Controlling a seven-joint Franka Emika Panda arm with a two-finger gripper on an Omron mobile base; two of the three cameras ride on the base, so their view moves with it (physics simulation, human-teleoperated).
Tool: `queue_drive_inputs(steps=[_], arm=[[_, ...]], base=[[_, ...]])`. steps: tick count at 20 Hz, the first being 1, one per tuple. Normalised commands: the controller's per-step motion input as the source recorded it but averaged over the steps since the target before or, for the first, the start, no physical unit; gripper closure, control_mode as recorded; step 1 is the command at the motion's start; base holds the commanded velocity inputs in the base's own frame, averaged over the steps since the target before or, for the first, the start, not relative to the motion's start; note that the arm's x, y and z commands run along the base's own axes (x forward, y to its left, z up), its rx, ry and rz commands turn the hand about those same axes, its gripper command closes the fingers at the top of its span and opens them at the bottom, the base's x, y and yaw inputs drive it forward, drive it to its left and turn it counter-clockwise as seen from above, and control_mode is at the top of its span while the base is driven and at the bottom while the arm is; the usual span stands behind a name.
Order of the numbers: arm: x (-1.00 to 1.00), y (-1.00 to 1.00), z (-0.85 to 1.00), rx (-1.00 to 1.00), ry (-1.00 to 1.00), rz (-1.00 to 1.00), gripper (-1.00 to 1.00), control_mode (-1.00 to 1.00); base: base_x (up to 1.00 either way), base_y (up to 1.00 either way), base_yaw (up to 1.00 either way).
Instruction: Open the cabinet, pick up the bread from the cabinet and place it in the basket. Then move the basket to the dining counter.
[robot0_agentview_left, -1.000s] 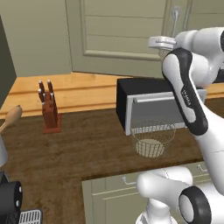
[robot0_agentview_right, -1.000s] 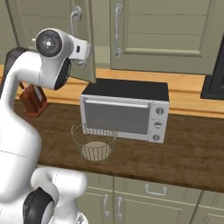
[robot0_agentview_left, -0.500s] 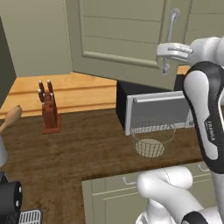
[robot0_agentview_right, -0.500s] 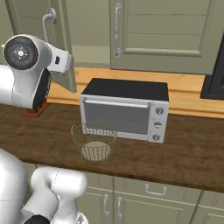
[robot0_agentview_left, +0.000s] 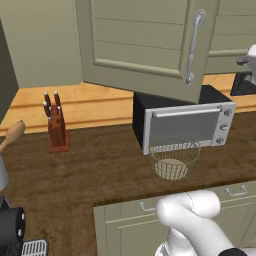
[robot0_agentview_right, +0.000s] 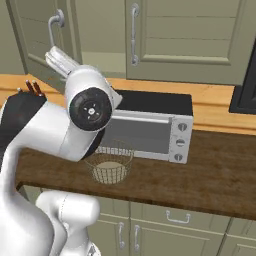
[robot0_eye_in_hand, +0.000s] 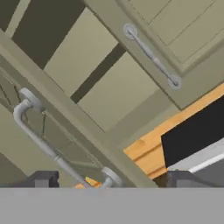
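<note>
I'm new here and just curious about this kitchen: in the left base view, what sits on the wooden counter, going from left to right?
Wooden spoon → knife block → basket → microwave.

We see the cabinet (robot0_agentview_left: 145, 45) door in matt sage-green paint with a smooth grey metal handle (robot0_agentview_left: 194, 47). Below it, the basket (robot0_agentview_left: 173, 158) is thin beige wire mesh, standing on a dark wood-grain counter (robot0_agentview_left: 100, 170) beside a brushed-metal microwave (robot0_agentview_left: 185, 125).
</note>
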Motion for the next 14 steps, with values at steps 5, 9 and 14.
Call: queue_drive_inputs(steps=[5,9,14], arm=[[0.95,-0.66,-0.41,0.42,0.25,0.09,-1.0,-1.0],[1.0,0.0,-0.5,0.34,0.31,0.1,-1.0,-1.0],[0.95,0.44,-0.13,0.17,0.14,0.21,-1.0,-1.0]], base=[[0.0,0.0,0.0],[0.0,0.0,0.0],[0.0,0.0,0.0]])
